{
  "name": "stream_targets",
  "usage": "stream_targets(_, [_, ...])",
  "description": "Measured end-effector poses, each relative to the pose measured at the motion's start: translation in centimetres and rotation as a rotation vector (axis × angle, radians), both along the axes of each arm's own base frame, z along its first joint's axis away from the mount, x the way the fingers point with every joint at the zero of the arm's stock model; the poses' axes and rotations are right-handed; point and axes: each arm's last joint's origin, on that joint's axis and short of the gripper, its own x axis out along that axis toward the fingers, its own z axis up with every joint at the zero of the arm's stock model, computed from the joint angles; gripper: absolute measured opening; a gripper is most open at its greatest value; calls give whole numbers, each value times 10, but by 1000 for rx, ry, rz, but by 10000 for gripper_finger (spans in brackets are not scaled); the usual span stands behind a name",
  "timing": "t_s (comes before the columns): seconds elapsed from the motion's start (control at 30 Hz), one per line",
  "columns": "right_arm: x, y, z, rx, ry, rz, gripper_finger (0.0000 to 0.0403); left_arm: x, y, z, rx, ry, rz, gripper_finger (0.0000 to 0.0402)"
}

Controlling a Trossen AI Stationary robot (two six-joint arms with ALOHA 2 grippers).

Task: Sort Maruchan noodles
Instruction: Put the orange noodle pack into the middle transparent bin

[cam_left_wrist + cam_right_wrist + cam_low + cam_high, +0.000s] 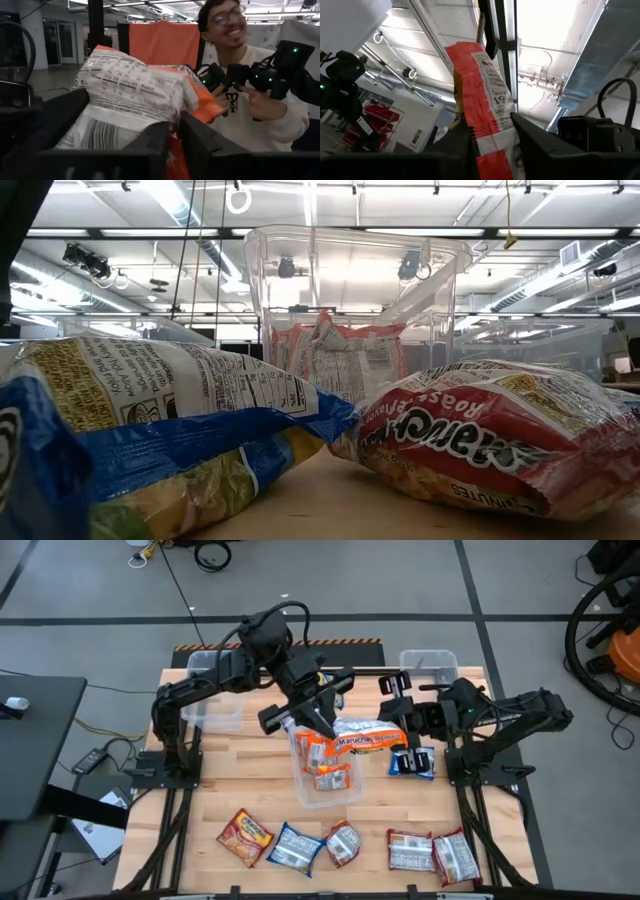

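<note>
The worktop is made of pale, smooth wood. The noodle packets are wrapped in shiny, crinkly plastic. The bin is made of clear, smooth, glossy plastic.

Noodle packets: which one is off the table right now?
The orange Maruchan packet held in the air between both pincers, over the clear bin; the others lie on the table or in that bin.

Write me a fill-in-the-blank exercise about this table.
1. The raised packet between the left claw and the right claw is ___.
2. The front row along the table's near edge counts ___ packets.
3. The lone packet lying by the right arm is ___.
Missing words: orange; five; blue.
</note>
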Motion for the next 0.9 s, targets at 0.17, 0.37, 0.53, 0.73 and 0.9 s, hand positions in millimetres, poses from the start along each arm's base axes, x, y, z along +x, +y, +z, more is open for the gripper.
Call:
stream_targets(0.17, [1, -5, -1, 39, 39, 26, 94, -3, 6, 0, -4, 23, 16, 130])
stream_targets(0.37, [3, -9, -2, 148, 108, 54, 99, -18, 22, 6, 0, 58, -4, 225])
stream_targets(0.53, [8, -11, -8, 177, 200, 36, 97, -52, 60, 3, 83, 97, 116, 253])
stream_targets(0.73, [5, -7, -8, 214, 261, 67, 96, -97, 94, 9, 70, 193, 367, 241])
stream_targets(0.9, [15, -4, -24, 311, 480, 19, 95, -137, 95, 9, 47, 356, 562, 236])
